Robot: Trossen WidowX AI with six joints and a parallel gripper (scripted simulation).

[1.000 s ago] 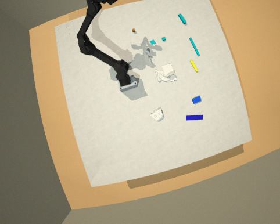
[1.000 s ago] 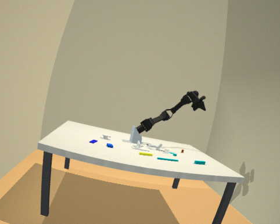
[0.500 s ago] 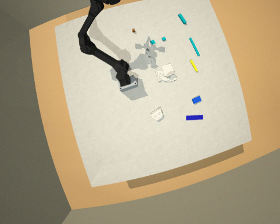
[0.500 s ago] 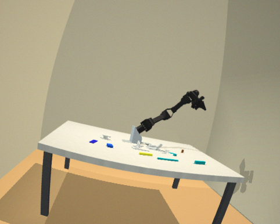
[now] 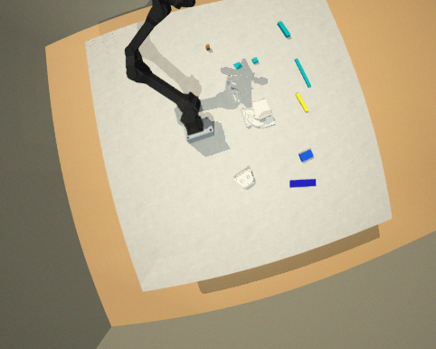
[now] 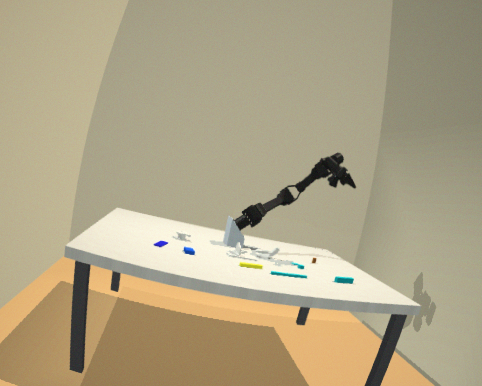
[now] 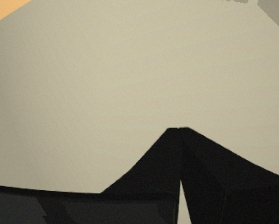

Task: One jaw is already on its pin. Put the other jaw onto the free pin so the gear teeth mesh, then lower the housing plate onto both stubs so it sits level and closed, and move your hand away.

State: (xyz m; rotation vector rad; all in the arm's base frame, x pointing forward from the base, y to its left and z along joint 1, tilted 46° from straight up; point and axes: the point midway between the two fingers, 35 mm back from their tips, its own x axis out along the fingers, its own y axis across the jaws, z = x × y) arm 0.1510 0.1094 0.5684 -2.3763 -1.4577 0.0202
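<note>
My gripper [image 7: 178,137] [image 6: 354,186] is shut and empty, raised high above and beyond the table's far end; its fingertips touch in the wrist view. A white cluster [image 5: 262,108] [image 6: 237,251] on the table shows a squarish block and a curved part; I cannot tell which pin bears a jaw. A slim white piece [image 5: 234,94] lies beside it in the arm's shadow, its shape unclear. A small white piece [image 5: 245,178] [image 6: 182,236] with two round marks, perhaps the housing plate, lies apart from the cluster. Whether any teeth mesh is too small to tell.
The arm's grey base [image 5: 200,135] [image 6: 232,234] stands near the cluster. Around lie a dark blue bar [image 5: 302,183], a blue block [image 5: 306,155], a yellow bar [image 5: 301,102], a long teal bar [image 5: 303,72], a teal block [image 5: 284,29], two small teal pieces and an orange-brown piece [image 5: 208,47].
</note>
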